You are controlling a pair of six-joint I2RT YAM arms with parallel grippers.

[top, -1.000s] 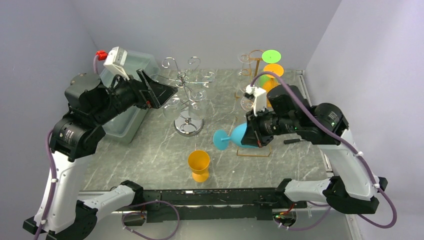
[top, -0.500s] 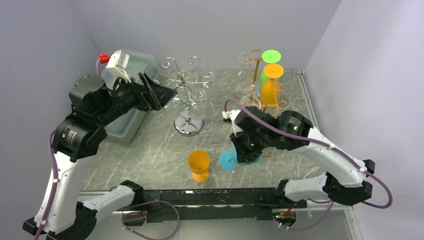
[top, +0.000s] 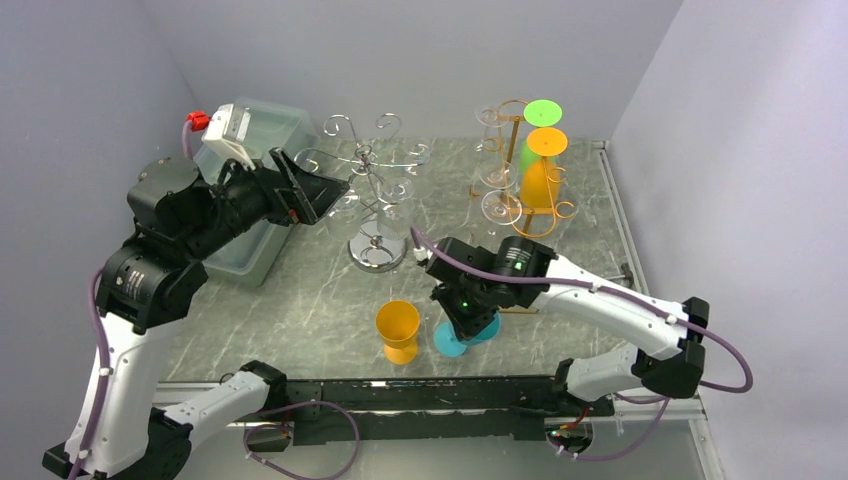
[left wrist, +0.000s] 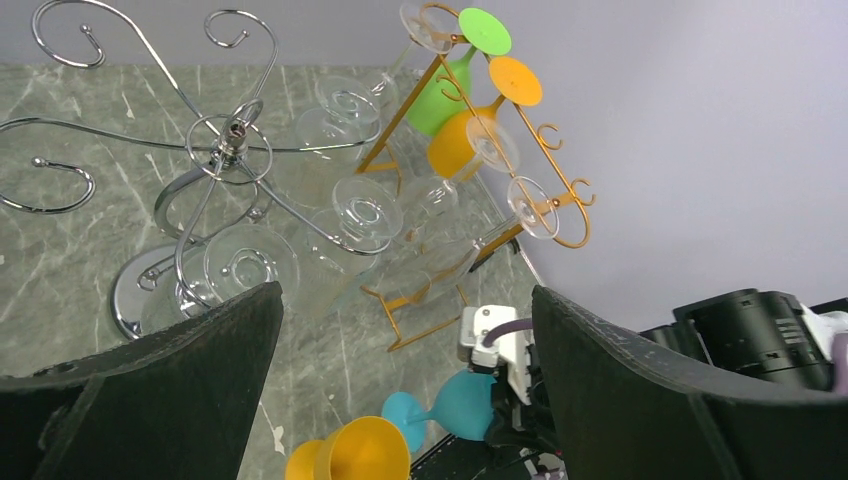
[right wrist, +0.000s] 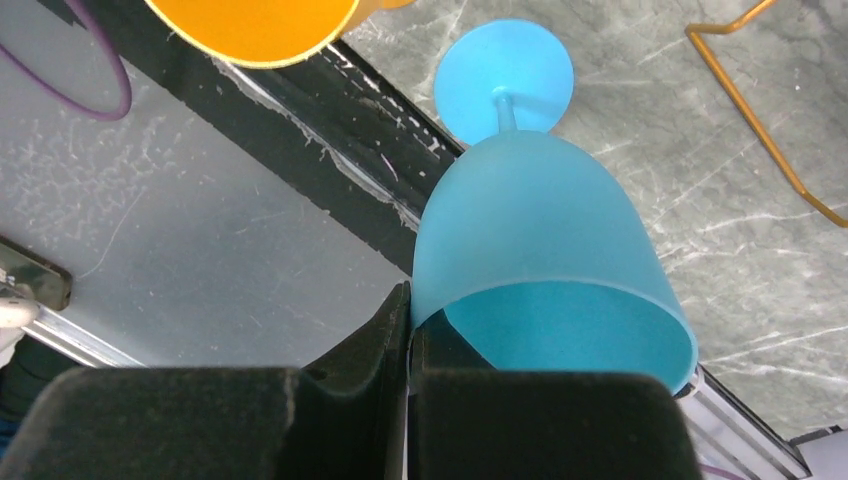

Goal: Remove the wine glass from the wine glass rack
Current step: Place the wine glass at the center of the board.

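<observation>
My right gripper (top: 468, 312) is shut on the rim of a blue wine glass (top: 452, 340), one finger inside the bowl (right wrist: 540, 220) and one outside. The glass is away from the gold wine glass rack (top: 520, 190), its foot low over the table's front edge beside an upright yellow glass (top: 398, 330). Whether the foot touches the table I cannot tell. In the wrist view the right gripper (right wrist: 410, 315) pinches the rim. My left gripper (left wrist: 405, 300) hangs open and holds nothing, high by the silver rack (top: 375, 200).
The gold rack (left wrist: 400, 112) holds green, orange and clear glasses upside down. Clear glasses hang on the silver rack (left wrist: 232, 140). A clear plastic bin (top: 255, 130) stands at the back left. The black front rail (right wrist: 330, 110) runs just below the blue glass.
My right arm has come down near the table's front edge, carrying the blue glass and turning it foot-down. The left arm has barely shifted.
</observation>
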